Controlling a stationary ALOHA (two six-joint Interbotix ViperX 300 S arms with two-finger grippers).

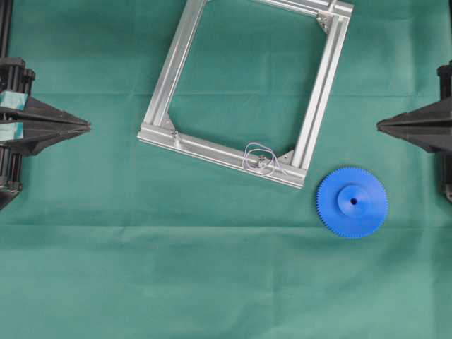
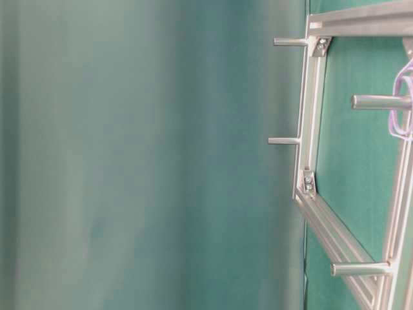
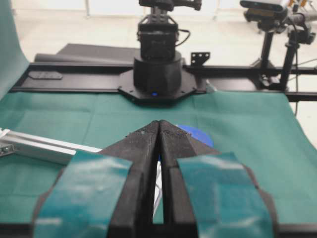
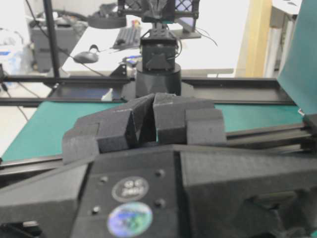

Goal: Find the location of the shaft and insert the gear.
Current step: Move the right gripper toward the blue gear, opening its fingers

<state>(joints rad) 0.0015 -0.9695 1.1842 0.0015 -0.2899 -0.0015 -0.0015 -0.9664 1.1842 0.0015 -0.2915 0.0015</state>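
Observation:
The bright-blue gear (image 1: 352,202) lies flat on the green cloth, just right of the frame's near right corner. The shaft (image 1: 263,163) is a short grey pin standing on the aluminium frame's (image 1: 212,150) near rail, with thin pale purple wire loops around it; in the table-level view the shaft (image 2: 381,101) shows sideways. My left gripper (image 1: 88,127) hangs at the far left, its fingers pressed together on nothing. In the left wrist view the left gripper (image 3: 159,124) points at the opposite arm's base. My right gripper (image 1: 379,126) sits at the far right, above the gear, shut and empty; the right wrist view shows the right gripper (image 4: 152,99) the same way.
Triangular corner brackets (image 1: 324,21) sit inside the frame's corners. Other metal pins (image 2: 287,140) stick out from the frame's rails. The opposite arm's black base (image 3: 157,74) stands beyond the cloth's far edge.

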